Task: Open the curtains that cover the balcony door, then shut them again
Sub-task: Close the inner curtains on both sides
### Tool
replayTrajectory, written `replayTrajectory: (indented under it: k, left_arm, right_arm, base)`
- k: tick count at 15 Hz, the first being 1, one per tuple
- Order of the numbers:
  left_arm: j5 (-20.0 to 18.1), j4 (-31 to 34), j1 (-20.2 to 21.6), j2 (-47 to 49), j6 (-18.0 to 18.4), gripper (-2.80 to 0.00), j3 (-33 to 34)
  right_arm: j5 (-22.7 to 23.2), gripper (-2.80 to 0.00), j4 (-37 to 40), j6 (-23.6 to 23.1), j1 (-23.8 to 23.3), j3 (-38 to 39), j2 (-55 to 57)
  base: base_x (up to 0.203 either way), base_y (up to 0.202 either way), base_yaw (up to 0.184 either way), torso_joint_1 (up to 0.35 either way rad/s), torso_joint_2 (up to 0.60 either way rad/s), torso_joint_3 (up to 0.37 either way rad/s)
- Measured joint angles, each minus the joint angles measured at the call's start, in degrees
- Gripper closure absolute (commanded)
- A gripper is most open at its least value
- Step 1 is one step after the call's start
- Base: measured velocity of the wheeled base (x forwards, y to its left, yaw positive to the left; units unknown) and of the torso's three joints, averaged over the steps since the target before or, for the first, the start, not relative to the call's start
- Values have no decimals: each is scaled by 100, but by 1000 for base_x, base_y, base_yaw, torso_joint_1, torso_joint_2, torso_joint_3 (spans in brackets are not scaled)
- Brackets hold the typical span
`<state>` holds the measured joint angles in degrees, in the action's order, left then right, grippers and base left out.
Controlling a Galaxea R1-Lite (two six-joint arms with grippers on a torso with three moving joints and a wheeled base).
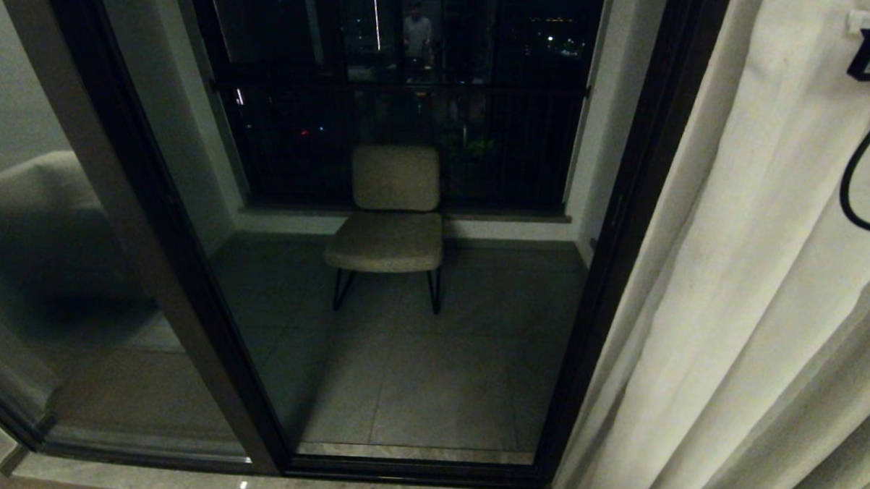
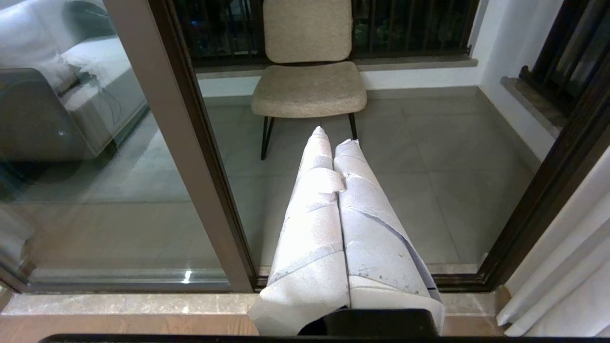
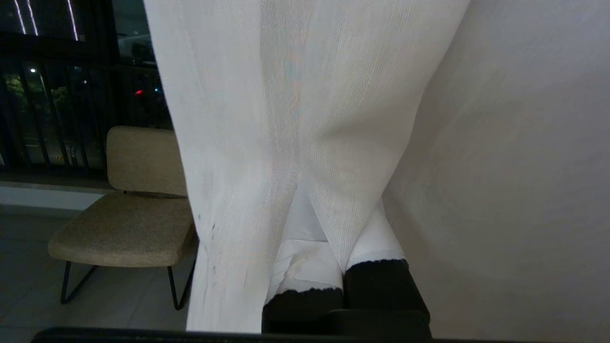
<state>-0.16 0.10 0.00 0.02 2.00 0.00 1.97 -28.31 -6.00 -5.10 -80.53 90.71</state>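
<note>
This is a home, an apartment room opening onto a small balcony at night. A glass sliding door [image 1: 415,388] with a dark frame leads out to a tiled balcony floor [image 1: 430,375] with a padded chair [image 1: 389,225] and a railing [image 1: 410,128], city lights beyond. Pale curtains [image 1: 751,321] hang beside the door. A sofa [image 2: 71,95] is reflected in the glass.
</note>
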Motion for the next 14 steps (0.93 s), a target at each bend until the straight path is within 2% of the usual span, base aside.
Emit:
replayTrajectory:
  k: [14]
  left_arm:
    - [0,-2,0,0,-5,0,0]
  right_arm:
    - [-5,0,0,9,0,10,2]
  base:
    - [0,0,0,0,0,0]
